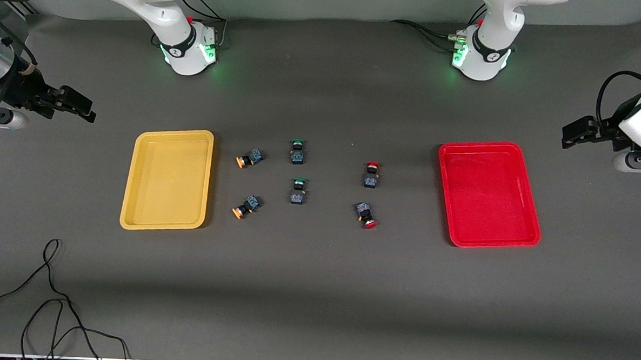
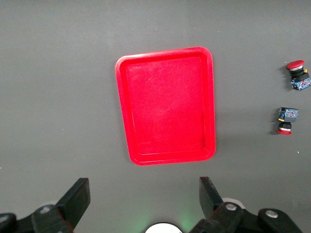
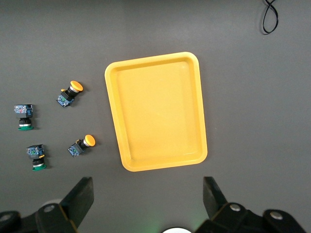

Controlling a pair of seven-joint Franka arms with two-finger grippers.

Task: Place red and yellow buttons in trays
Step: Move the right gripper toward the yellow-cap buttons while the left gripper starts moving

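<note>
The yellow tray (image 1: 168,179) (image 3: 156,110) and red tray (image 1: 487,194) (image 2: 166,104) lie flat with nothing in them. Two yellow-capped buttons (image 1: 249,158) (image 1: 246,206) lie beside the yellow tray and show in the right wrist view (image 3: 70,93) (image 3: 82,144). Two red-capped buttons (image 1: 371,174) (image 1: 366,214) lie nearer the red tray and show in the left wrist view (image 2: 297,73) (image 2: 286,121). My right gripper (image 1: 85,110) (image 3: 148,196) is open, raised at the right arm's end. My left gripper (image 1: 568,138) (image 2: 144,196) is open, raised at the left arm's end.
Two green-capped buttons (image 1: 297,151) (image 1: 298,191) lie mid-table between the yellow and red ones; they also show in the right wrist view (image 3: 24,116) (image 3: 35,156). A loose black cable (image 1: 50,298) lies near the front camera's edge at the right arm's end.
</note>
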